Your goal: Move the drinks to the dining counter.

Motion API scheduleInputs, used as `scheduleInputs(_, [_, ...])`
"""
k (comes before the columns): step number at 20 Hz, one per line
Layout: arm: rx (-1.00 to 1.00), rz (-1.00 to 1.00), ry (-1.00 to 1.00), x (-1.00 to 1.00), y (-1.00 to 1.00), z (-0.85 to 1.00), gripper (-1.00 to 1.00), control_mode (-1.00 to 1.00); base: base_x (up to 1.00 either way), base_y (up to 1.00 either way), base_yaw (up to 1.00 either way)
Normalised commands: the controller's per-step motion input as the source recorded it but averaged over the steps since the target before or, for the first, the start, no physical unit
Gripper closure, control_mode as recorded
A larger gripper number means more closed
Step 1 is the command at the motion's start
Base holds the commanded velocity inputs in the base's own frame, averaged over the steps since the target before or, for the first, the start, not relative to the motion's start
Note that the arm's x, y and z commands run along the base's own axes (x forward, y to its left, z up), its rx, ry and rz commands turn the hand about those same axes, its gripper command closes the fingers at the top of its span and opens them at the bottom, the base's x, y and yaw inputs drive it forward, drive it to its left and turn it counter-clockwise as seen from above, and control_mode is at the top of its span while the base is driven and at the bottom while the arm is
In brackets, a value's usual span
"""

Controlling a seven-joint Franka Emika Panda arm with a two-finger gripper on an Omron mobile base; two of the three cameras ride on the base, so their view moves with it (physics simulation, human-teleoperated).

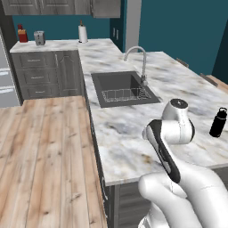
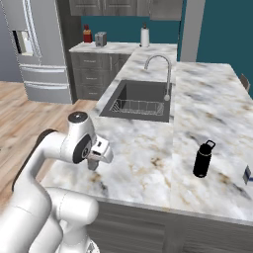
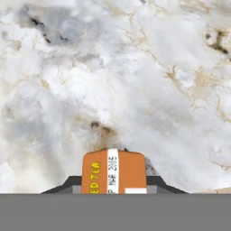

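Observation:
A tiny orange drink container (image 3: 113, 170) with white and yellow print sits between my dark fingertips, and my gripper (image 3: 113, 182) is shut on it just above the marble dining counter (image 3: 135, 67). From the right base view, the gripper (image 2: 95, 159) hangs low over the near left part of the dining counter (image 2: 148, 148). A tall black bottle (image 2: 203, 159) with a cap loop stands upright further right on the same top, seen also as the black bottle (image 1: 218, 122) in the left base view. A small blue-and-white carton (image 2: 248, 174) peeks in at the right edge.
A dark sink (image 2: 138, 99) with a wire rack and a curved faucet (image 2: 165, 74) lies further along the counter. The back counter carries a paper towel roll (image 2: 145, 36), a toaster (image 2: 101, 38) and a red bottle (image 2: 87, 34). A steel fridge (image 2: 37, 49) stands at left, over wooden floor (image 1: 44, 156).

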Motion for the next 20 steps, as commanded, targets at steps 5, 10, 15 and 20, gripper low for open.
scheduleInputs(5, [0.0, 0.01, 0.0, -0.13, 0.01, 0.63, 1.0, -1.0, 0.0, 0.0, 0.0])
scheduleInputs(10, [0.0, 0.01, 0.0, -0.08, 0.0, 0.75, 1.0, -1.0, 0.0, 0.0, 0.0])
scheduleInputs(15, [0.0, 0.0, 0.01, -0.14, 0.0, 0.62, 1.0, -1.0, 0.0, 0.0, 0.0])
scheduleInputs(20, [0.0, 0.0, 0.07, -0.19, 0.0, 0.56, 1.0, -1.0, 0.0, 0.0, 0.0])
